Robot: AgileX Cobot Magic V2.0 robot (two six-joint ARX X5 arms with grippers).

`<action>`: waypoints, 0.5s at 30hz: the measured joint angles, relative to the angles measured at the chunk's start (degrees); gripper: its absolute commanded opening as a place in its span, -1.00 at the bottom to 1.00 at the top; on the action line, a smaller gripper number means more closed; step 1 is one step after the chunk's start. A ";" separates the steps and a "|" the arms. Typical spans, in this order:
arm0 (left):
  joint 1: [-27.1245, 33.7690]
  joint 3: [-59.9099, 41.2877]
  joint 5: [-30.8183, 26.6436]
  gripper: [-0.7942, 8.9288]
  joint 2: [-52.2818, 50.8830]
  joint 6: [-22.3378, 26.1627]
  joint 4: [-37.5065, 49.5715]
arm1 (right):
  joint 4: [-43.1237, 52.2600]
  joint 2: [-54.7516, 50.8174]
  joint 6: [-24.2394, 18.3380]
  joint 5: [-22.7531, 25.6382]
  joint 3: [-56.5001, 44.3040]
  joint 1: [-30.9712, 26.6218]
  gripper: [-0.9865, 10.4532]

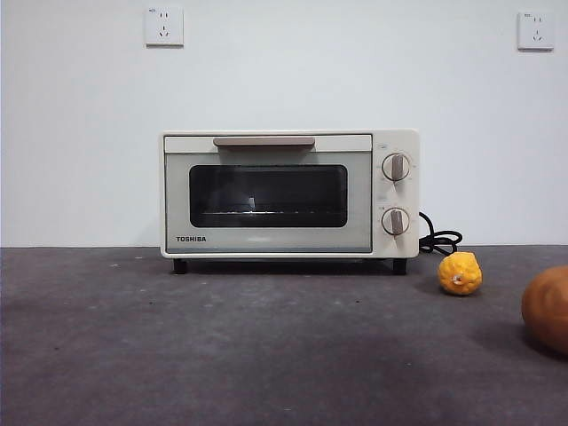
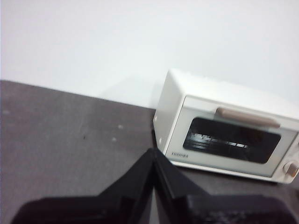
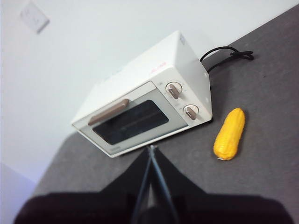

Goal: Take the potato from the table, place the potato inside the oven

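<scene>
The potato [image 1: 548, 308], a smooth brownish-orange lump, lies on the dark grey table [image 1: 222, 346] at the right edge of the front view, partly cut off; neither wrist view shows it. The cream-white TOSHIBA oven [image 1: 288, 195] stands at the back against the wall with its door closed. My left gripper [image 2: 153, 151] is shut and hangs above the table, left of the oven [image 2: 224, 135]. My right gripper [image 3: 152, 148] is also shut, high above the table in front of the oven [image 3: 140, 102]. Neither holds anything. No arm shows in the front view.
A small bumpy yellow corn cob [image 1: 460, 273] lies right of the oven, between it and the potato; from the right wrist the yellow cob [image 3: 230, 134] looks elongated. The oven's black cable [image 1: 439, 240] coils behind it. Two wall sockets [image 1: 164, 27] sit high on the white wall.
</scene>
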 measured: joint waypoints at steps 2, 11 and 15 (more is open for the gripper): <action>0.00 3.02 0.02 -0.85 2.12 0.15 -0.96 | -3.28 3.13 -3.06 0.00 4.20 0.00 -0.84; 0.00 15.34 5.14 -0.85 12.52 0.61 -3.19 | -9.25 15.78 -10.36 -0.46 18.82 -0.02 -0.83; -0.02 19.98 8.83 -0.85 17.70 0.63 -3.54 | -9.29 19.56 -12.55 -3.82 22.38 -0.02 -0.83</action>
